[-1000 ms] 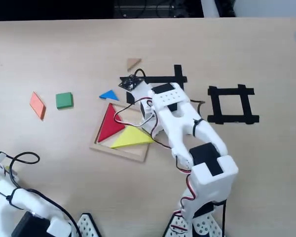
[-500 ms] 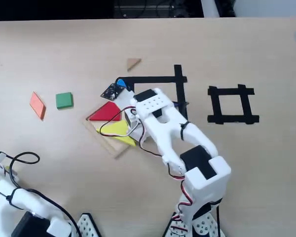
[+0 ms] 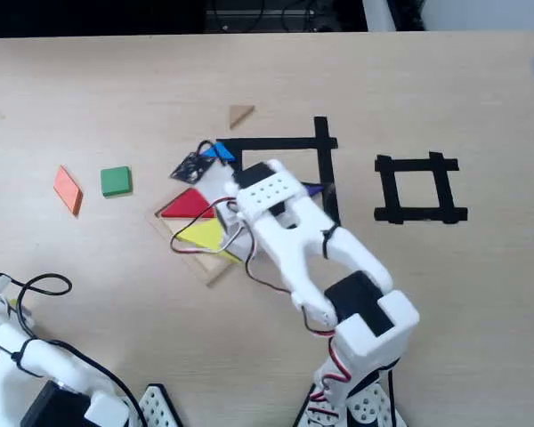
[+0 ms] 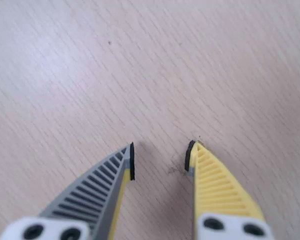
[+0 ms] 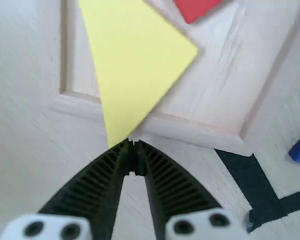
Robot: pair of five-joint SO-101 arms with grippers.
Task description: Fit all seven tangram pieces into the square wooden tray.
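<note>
Right gripper [image 5: 132, 150]: jaws closed, tips meeting at a corner of the yellow triangle [image 5: 135, 60], which overhangs the wooden tray [image 5: 190, 132] rim. In the high view the tray lies left of centre. Left gripper [image 4: 160, 155]: moderately open above the table [image 4: 140, 60], holding nothing.

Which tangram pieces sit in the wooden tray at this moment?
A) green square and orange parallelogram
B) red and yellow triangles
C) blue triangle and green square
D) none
B: the red triangle and yellow triangle lie inside the tray, while the green square and orange parallelogram rest on the table well to its side.
</note>
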